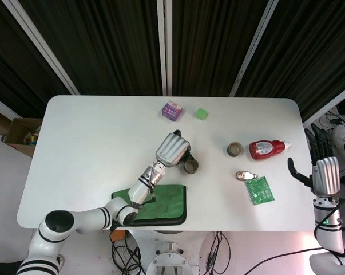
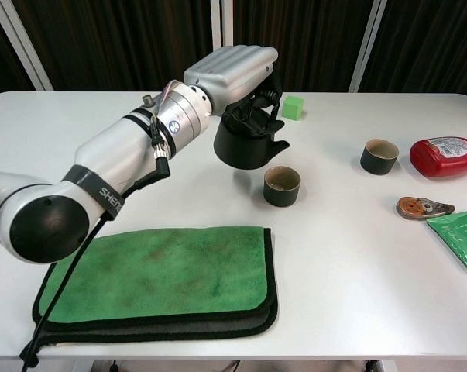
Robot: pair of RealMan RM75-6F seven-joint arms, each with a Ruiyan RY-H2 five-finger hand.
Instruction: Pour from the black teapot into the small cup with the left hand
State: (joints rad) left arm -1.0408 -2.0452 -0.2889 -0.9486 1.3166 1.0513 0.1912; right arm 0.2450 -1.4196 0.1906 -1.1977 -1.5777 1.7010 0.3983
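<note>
Two small cups (image 2: 282, 186) (image 2: 379, 156), one black teapot (image 2: 249, 142), one green cloth (image 2: 156, 285), one ketchup bottle (image 2: 444, 156).

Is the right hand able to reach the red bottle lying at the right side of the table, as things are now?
Probably yes. The right hand is open and holds nothing, just past the table's right edge, and the red bottle lies on that side with bare table between them; nothing visible blocks the way.
</note>
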